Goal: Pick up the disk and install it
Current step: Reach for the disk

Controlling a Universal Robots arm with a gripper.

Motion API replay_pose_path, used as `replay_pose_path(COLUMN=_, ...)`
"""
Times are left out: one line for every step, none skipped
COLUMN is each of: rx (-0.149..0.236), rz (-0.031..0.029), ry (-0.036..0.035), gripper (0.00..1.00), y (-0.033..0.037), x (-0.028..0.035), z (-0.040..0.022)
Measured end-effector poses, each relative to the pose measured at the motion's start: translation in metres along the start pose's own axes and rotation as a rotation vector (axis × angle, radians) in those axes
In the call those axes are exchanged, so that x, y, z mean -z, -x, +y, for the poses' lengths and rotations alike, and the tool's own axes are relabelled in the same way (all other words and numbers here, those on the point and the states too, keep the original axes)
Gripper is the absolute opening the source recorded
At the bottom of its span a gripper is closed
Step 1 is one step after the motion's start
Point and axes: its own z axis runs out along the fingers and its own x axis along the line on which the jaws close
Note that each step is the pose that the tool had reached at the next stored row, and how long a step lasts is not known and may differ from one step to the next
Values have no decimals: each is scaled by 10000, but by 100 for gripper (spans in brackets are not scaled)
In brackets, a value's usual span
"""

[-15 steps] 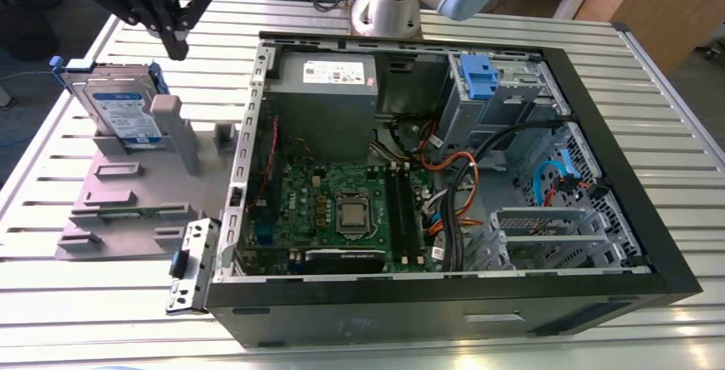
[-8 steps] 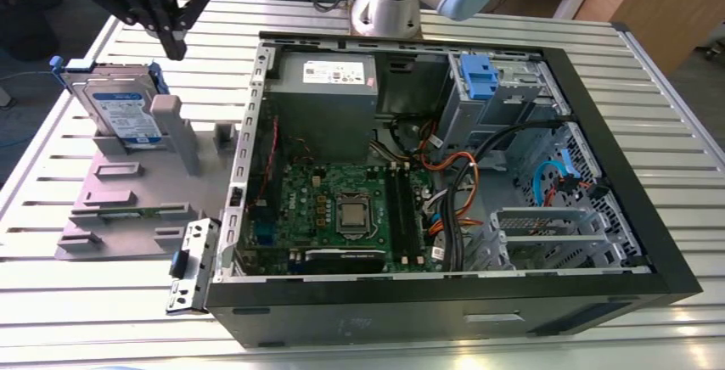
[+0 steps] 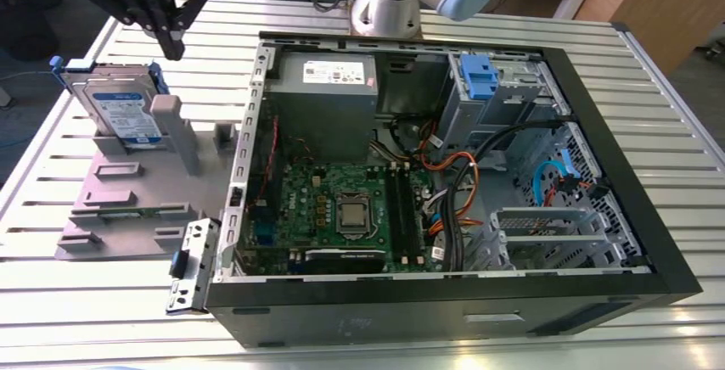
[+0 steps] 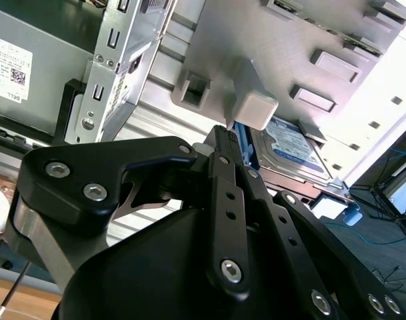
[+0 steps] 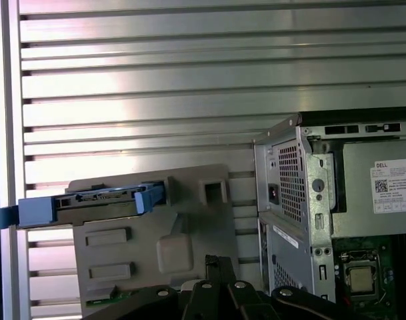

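The fingers [image 3: 170,37] hang clenched and empty near the upright hard drive [image 3: 118,110] in its grey holder [image 3: 127,196]. Descending unopened, they could strike its blue rail [image 3: 70,65] and topple it.

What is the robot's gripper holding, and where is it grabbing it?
Nothing. The gripper hangs near the disk but apart from it. The disk stands on edge in its grey stand.
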Motion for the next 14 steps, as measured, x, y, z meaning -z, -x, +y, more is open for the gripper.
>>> replay_pose_path(rx=0, rz=0, ry=0, gripper=11, y=-3, x=0, z=0)
replay_pose_path(rx=0, rz=0, ry=0, gripper=11, y=-6, x=0, z=0)
replay_pose_path(rx=0, rz=0, ry=0, gripper=11, y=-8, x=0, z=-1)
replay_pose_path(rx=0, rz=0, ry=1, gripper=11, y=-11, x=0, z=-1)
replay_pose_path(rx=0, rz=-1, ry=1, gripper=11, y=-14, x=-1, z=-1)
replay_pose_path(rx=0, rz=-1, ry=0, gripper=11, y=-17, x=-1, z=-1)
replay_pose_path(rx=0, rz=0, ry=1, gripper=11, y=-20, x=-1, z=-2)
replay_pose_path(rx=0, rz=-1, ry=0, gripper=11, y=-23, x=-1, z=-2)
replay_pose_path(rx=0, rz=0, ry=0, gripper=11, y=-25, x=-1, z=-2)
replay_pose_path(rx=0, rz=0, ry=0, gripper=11, y=-28, x=-1, z=-2)
replay_pose_path(rx=0, rz=-1, ry=0, gripper=11, y=-31, x=-1, z=-2)
replay_pose_path(rx=0, rz=0, ry=0, gripper=11, y=-33, x=-1, z=-2)
replay_pose_path(rx=0, rz=0, ry=0, gripper=11, y=-35, x=-1, z=-3)
replay_pose_path(rx=1, rz=0, ry=0, gripper=11, y=-36, x=-2, z=-3)
